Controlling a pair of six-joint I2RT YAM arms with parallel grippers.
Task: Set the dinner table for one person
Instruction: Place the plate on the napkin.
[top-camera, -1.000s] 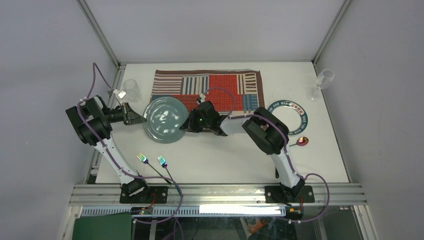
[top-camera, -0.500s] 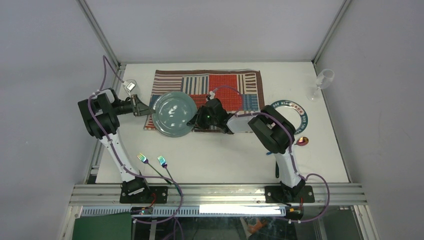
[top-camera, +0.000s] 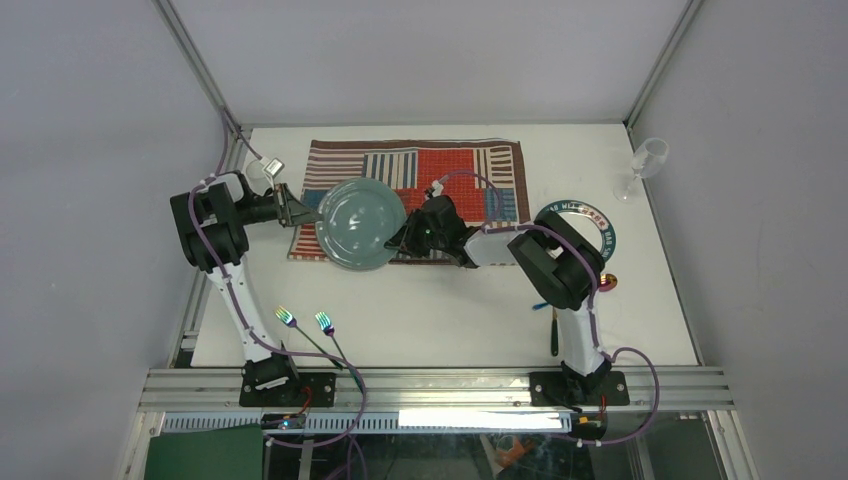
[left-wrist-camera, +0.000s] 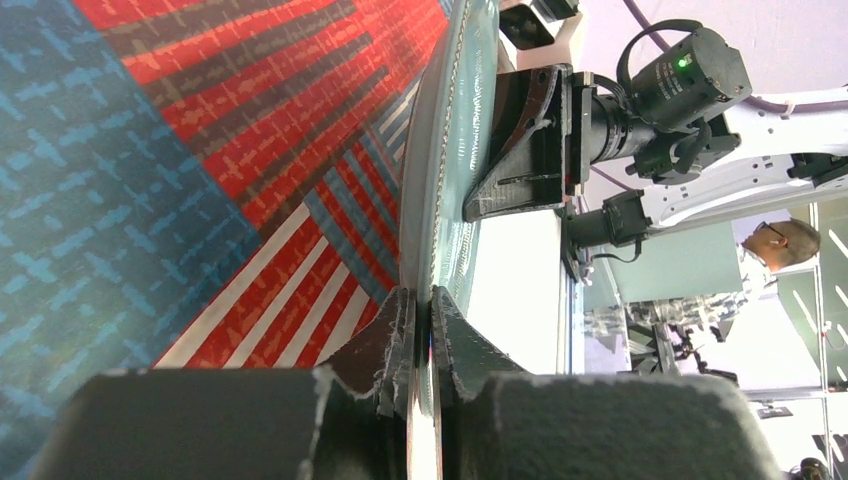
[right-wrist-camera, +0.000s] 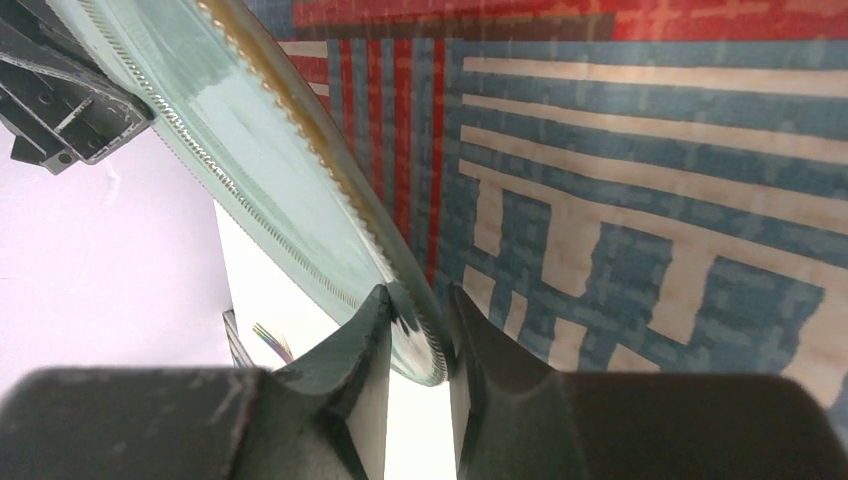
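Teal plate (top-camera: 360, 225), left tool (top-camera: 316, 216) and right tool (top-camera: 399, 240) stretched inward, clamping rims

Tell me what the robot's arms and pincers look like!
The left arm and right arm are white tubes with chunky black joints. A purple cable runs along each. The left pincer and right pincer each have two dark, wedge-shaped fingers.

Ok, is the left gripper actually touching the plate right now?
Touching. The left wrist view shows the left gripper closed on the rim of the plate, with a finger pressed against each face.
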